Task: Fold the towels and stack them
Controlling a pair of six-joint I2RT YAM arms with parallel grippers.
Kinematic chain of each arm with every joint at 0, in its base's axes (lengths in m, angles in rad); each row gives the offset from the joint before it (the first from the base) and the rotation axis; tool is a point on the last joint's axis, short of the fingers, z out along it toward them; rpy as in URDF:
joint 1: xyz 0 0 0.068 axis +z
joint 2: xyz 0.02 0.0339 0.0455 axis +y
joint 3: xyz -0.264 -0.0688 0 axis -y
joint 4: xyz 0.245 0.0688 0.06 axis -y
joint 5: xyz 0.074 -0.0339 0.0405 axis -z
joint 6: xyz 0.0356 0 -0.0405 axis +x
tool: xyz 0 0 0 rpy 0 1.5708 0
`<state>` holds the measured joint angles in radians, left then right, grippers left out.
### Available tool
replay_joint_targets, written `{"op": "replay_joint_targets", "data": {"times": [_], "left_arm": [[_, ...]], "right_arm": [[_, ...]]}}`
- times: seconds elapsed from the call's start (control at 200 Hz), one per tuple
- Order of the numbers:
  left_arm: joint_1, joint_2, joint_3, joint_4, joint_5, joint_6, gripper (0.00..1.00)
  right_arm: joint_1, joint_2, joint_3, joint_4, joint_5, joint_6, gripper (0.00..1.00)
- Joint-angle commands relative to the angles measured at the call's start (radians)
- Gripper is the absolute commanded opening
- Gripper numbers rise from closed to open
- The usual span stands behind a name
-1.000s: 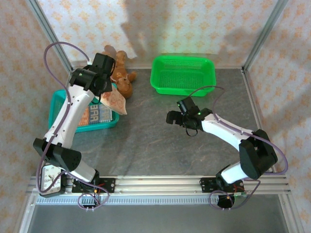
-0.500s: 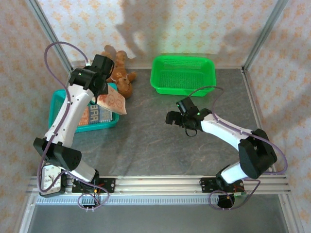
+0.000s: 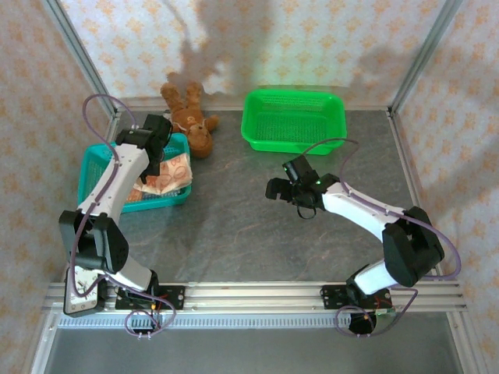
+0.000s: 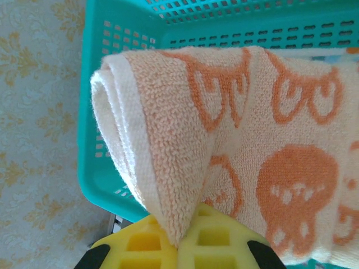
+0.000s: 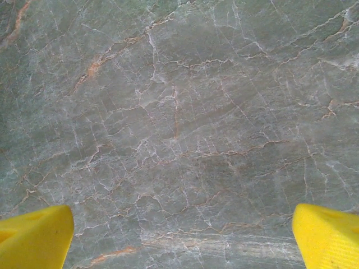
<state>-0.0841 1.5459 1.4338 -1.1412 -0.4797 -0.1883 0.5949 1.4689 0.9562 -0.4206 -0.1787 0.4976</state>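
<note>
The left gripper (image 4: 178, 240) is closed on a bunched edge of the orange towel (image 4: 252, 145), which is over the teal basket (image 4: 92, 112) at the left side of the table (image 5: 179, 112). The right gripper (image 5: 182, 235) stands wide and holds nothing. The towel looks light, soft and limp. It will probably sag, so a corner is the best place to pinch.

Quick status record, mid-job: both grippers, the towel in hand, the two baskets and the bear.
left gripper: shut on orange towel, over the teal basket
right gripper: open, holding nothing, above the table
teal basket contents: another printed towel lies inside
green basket: back of table, no towel seen inside
teddy bear: near the back wall, between the baskets
</note>
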Motion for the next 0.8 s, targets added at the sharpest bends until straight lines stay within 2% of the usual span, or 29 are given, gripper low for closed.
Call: {"op": "replay_joint_targets", "data": {"times": [0.0,0.43,0.796], "left_arm": [[0.007,-0.005,0.005,0.043,-0.076,0.009,0.0],[0.01,0.002,0.047,0.022,-0.048,0.009,0.0],[0.007,-0.028,0.153,-0.057,0.03,-0.015,0.0]], "right_arm": [[0.005,0.002,0.029,-0.029,0.036,0.002,0.99],[0.005,-0.013,0.019,-0.032,0.037,-0.01,0.99],[0.005,-0.012,0.004,-0.017,0.031,0.004,0.99]]}}
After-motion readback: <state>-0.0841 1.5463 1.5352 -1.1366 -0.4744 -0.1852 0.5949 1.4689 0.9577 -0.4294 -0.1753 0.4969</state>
